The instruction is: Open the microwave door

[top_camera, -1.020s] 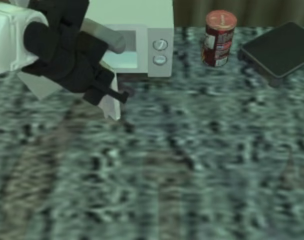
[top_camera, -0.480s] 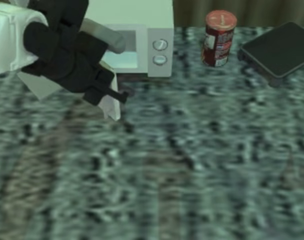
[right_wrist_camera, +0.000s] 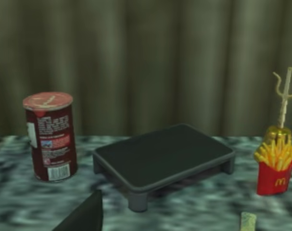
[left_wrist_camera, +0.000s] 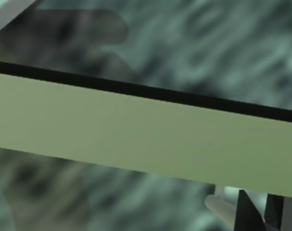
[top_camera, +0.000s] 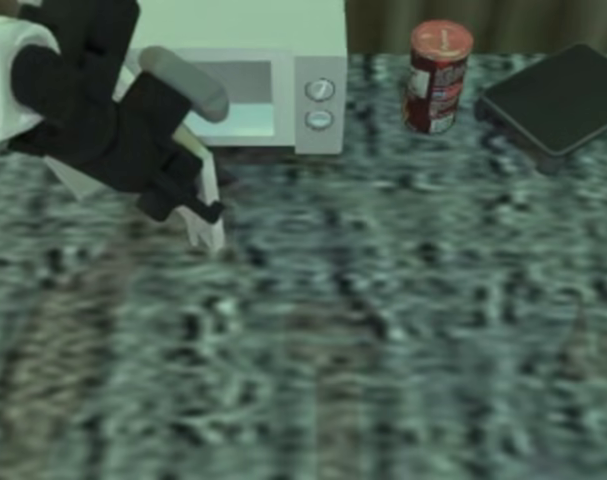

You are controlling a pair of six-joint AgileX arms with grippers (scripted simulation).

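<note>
Speckled grey-green table [top_camera: 383, 340] carries microwave [top_camera: 283, 60], red can [top_camera: 438, 78], flat dark slab [top_camera: 558, 98], fries carton [right_wrist_camera: 276, 169].

Microwave [top_camera: 273, 75] sits at the back left of the counter [top_camera: 383, 330], its door [top_camera: 205, 195] swung out toward the front. The can [top_camera: 438, 77] is right of it, then the flat slab [top_camera: 558, 97] further right.

A red cylindrical can [right_wrist_camera: 50, 136] with a printed label stood at nine o'clock on the mottled grey-green bench [right_wrist_camera: 184, 204]. A flat dark slab on short legs [right_wrist_camera: 162, 156] sat at centre. At three o'clock stood a red carton of fries [right_wrist_camera: 276, 168], a golden trident ornament [right_wrist_camera: 283, 103] behind it.
</note>
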